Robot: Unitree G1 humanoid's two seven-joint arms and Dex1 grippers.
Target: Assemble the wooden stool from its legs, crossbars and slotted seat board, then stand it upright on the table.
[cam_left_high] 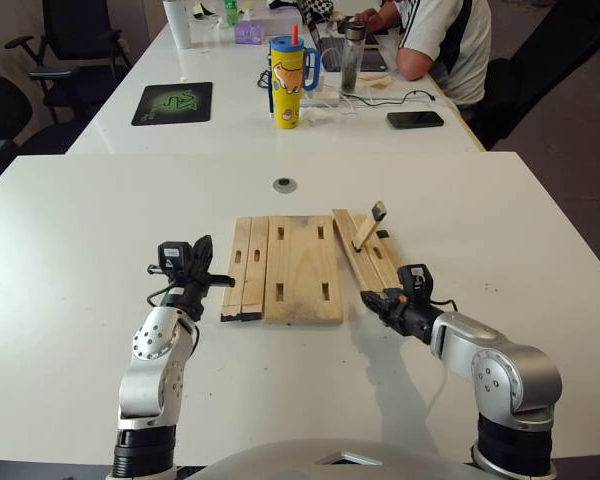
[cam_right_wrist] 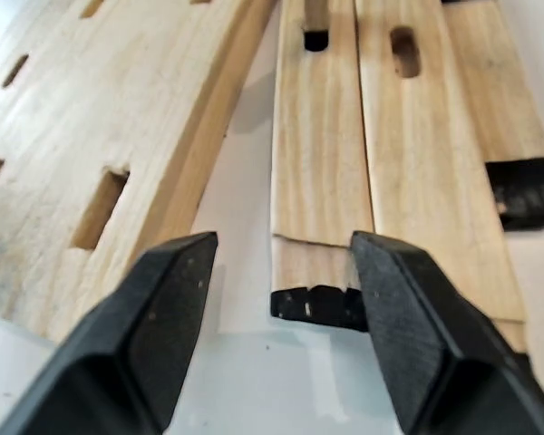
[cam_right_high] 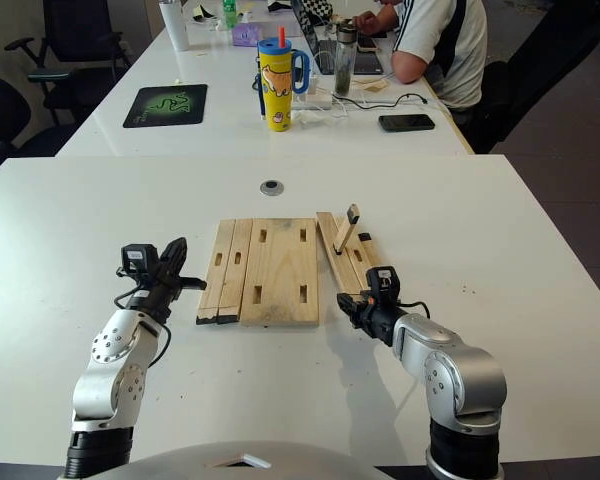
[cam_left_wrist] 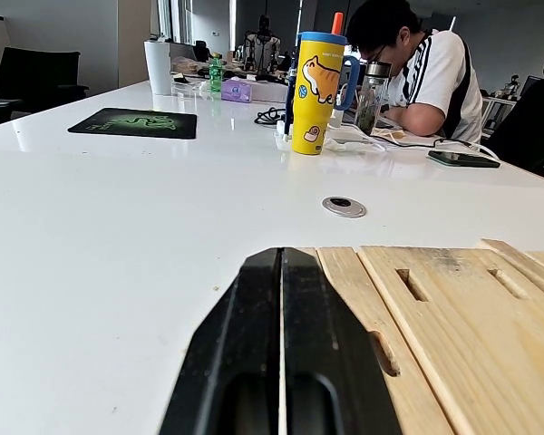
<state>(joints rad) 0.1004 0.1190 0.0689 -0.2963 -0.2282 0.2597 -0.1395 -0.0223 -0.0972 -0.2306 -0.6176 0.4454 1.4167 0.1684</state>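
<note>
Biggest thing here is the white table, with nearly all the stool wood lying flat around its middle. Right behind it is a second table loaded with desk stuff.

The seat board lies flat with four slots facing up, nothing fitted into it yet. Tight against its left edge are the left slats, two slotted pieces side by side, so they sit between the board and the left gripper. On the other side the right slats lie at a slight angle, just beside the board with a thin gap, black-tipped ends toward the robot.

On the second table there's a dark mouse pad with a green design and a yellow tumbler with a blue lid, both well apart from the wood.

The left gripper is held up off the table by the outer edge of the left slats, fingers pressed together with nothing between them. The right gripper has its fingers spread apart, straddling the near black end of one right slat, not clamped on it.

A short stick pokes up tilted over the far end of the right slats. Smaller bits: a phone on the second table, and a round grommet in the white table just beyond the board.
</note>
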